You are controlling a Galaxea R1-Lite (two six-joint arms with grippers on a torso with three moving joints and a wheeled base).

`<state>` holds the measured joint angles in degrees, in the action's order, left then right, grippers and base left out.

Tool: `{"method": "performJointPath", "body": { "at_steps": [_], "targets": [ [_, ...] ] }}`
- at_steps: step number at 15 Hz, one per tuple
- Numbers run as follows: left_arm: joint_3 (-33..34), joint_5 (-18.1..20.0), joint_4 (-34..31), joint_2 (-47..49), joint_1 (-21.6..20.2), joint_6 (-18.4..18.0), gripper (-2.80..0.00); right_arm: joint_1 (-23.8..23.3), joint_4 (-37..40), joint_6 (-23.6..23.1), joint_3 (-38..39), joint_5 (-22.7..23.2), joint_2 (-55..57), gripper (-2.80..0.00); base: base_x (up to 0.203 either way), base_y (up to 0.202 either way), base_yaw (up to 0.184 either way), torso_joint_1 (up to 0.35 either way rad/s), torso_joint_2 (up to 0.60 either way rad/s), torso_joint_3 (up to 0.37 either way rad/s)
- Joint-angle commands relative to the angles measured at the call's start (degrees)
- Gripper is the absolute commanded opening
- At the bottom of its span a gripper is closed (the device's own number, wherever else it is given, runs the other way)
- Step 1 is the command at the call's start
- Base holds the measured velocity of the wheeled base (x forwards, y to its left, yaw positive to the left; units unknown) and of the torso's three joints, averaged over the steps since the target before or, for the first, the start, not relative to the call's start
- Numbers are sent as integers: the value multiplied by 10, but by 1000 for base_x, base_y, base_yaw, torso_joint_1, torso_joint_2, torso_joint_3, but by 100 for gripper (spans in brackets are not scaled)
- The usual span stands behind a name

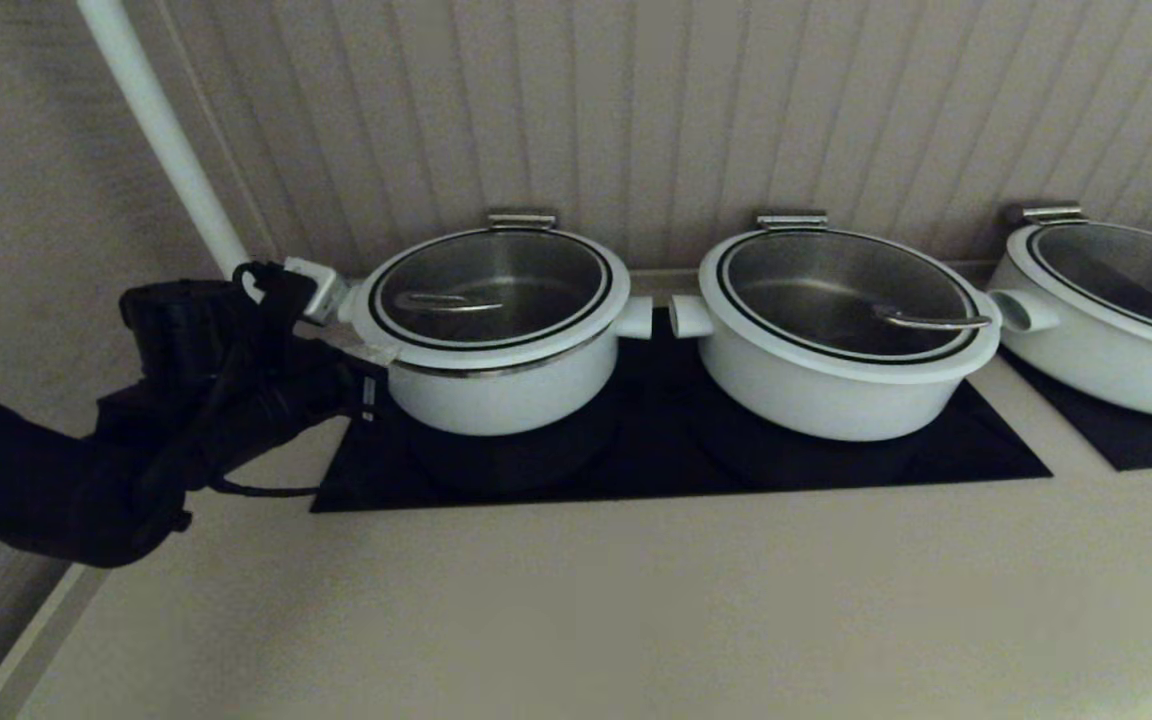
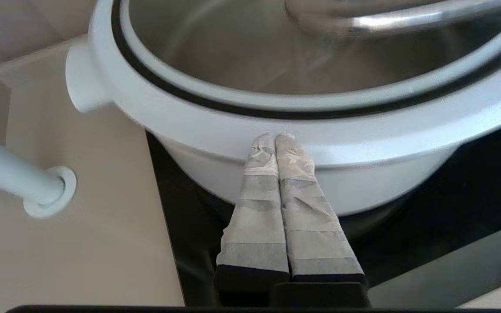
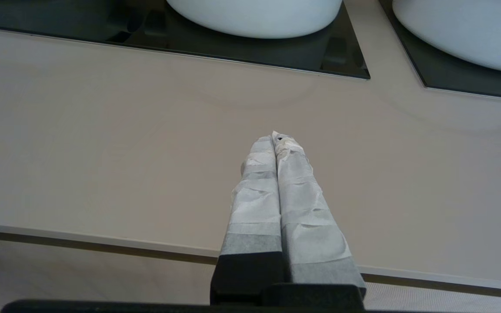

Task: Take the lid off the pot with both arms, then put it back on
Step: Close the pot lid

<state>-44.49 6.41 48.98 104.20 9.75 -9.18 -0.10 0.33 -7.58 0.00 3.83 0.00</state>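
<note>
- The lid (image 1: 492, 290) sits on the pot (image 1: 496, 385) at the left end of the worktop (image 1: 576, 590).
- Left gripper (image 2: 275, 138): fingers pressed together, tips against the lid's white rim.
- Right gripper (image 3: 276, 138): fingers together, low over bare worktop, away from the pot.
- Judgement: each needs to part its fingers and take opposite rim edges, then raise evenly.

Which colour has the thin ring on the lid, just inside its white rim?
Black. The ring on the lid shows best in the left wrist view.

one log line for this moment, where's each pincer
left pincer: shut, tips at lid rim | right pincer: shut, over counter | lid on pot
</note>
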Motion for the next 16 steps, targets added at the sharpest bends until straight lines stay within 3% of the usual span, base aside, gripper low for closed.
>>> {"method": "performJointPath", "body": {
  "at_steps": [1,16],
  "targets": [
    [9,0,12,5,-1,0,-280,0,0,-1,0,0,1,-280,0,0,0,0,0,0],
    [31,-3,16,-18,-11,-6,-280,0,0,-1,0,0,1,-280,0,0,0,0,0,0]
  ]
}}
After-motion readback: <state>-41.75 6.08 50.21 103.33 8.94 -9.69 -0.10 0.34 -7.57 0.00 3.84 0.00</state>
